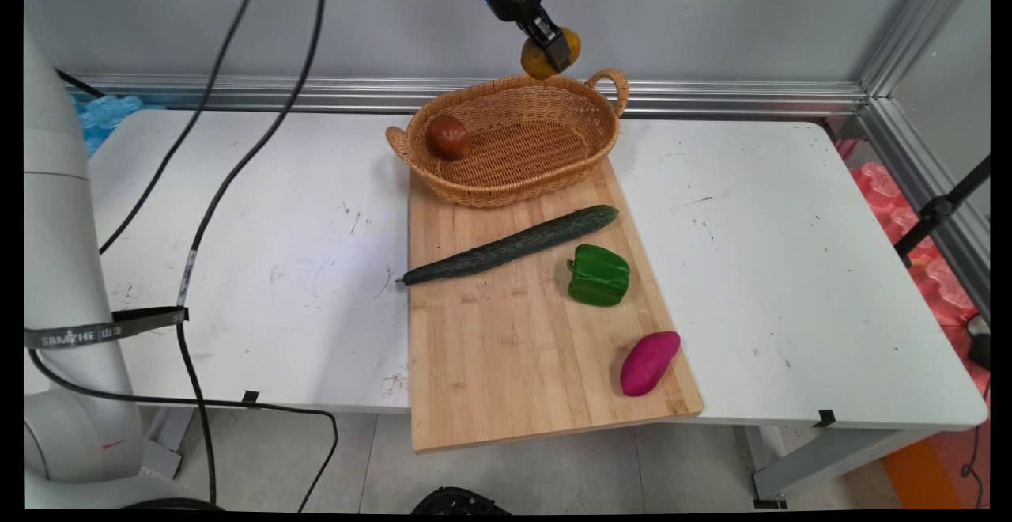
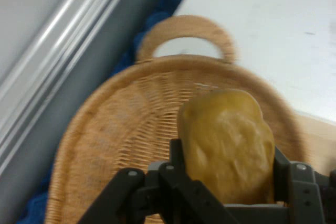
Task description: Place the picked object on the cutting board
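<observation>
one hand (image 1: 551, 49) grasping yellow potato (image 1: 538, 62) above one basket (image 1: 545, 107); one brown potato (image 1: 448, 137) inside.

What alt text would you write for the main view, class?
The end effector holds a yellow potato above a wicker basket containing a brown potato. Nearer, a cucumber, green pepper and purple sweet potato lie on a wooden board.

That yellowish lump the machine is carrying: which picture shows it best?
The hand view shows the yellow potato best: it looms large, bumpy skin plain, clamped between the jaws above the wicker basket. The main view shows it only small and high over the basket's far rim, half hidden by the gripper.
</observation>
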You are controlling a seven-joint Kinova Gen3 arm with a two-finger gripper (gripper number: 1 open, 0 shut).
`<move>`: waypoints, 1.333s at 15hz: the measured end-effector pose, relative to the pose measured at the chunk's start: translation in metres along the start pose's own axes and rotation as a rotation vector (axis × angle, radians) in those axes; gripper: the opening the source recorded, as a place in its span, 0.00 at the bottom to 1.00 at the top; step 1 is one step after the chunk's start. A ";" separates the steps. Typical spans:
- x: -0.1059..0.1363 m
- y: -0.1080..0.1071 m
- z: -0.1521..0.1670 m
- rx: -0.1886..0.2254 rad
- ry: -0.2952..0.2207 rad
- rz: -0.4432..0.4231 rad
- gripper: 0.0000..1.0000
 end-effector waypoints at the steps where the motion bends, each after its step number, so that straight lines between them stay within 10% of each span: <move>1: 0.000 0.007 -0.011 -0.025 0.003 0.033 0.00; 13: -0.051 0.085 -0.088 -0.365 -0.045 0.470 0.00; 20: -0.089 0.123 -0.073 -0.475 -0.075 0.650 0.00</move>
